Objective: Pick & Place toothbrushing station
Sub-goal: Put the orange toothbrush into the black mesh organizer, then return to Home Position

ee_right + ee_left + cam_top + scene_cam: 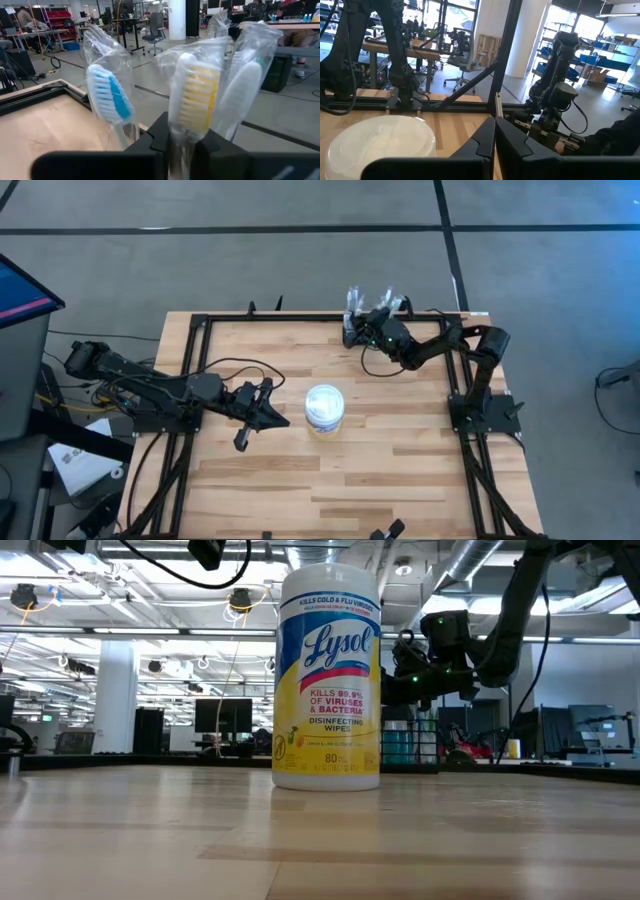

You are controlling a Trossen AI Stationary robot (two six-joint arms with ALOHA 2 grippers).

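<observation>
Right now the right gripper (352, 330) is at the toothbrushing station (368, 308) on the table's (400, 470) far edge, its fingers nearly shut. Left gripper (243, 438) pressed closed, empty, beside the wipes tub (324, 409).

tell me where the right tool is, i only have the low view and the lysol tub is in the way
observer: The right tool is at the table's far edge, at a bunch of wrapped toothbrushes.
operator: how many brushes
observer: Three show in its wrist view, each in clear wrap: a blue-bristled brush, a yellow-bristled brush and a white brush.
operator: and the left tool
observer: The left tool is shut, just left of the tub in the high view, not touching it.
</observation>
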